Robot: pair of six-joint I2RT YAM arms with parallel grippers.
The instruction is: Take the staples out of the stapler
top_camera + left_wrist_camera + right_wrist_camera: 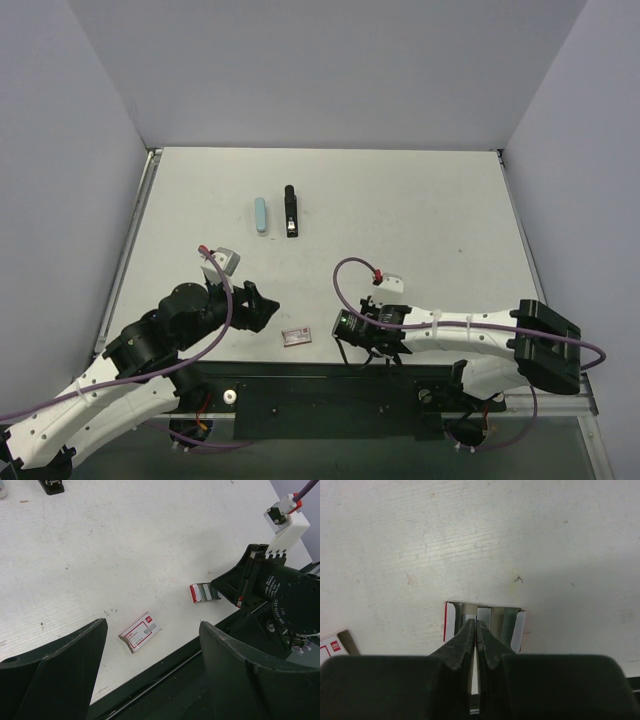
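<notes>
A black stapler (290, 210) lies at the back middle of the table, also at the top left of the left wrist view (50, 486). My right gripper (342, 325) is shut, its tips (477, 622) inside a small open red-and-white tray (518, 629) that holds silvery staples (484, 616). A thin pale strip of the table shows between its fingers. The tray also shows in the left wrist view (200, 592). My left gripper (268, 308) is open and empty above the table's near edge (152, 625).
A small red-and-white box sleeve (297, 337) lies near the front edge between the arms (140, 631). A light blue oblong object (261, 214) lies just left of the stapler. Grey walls close in the table.
</notes>
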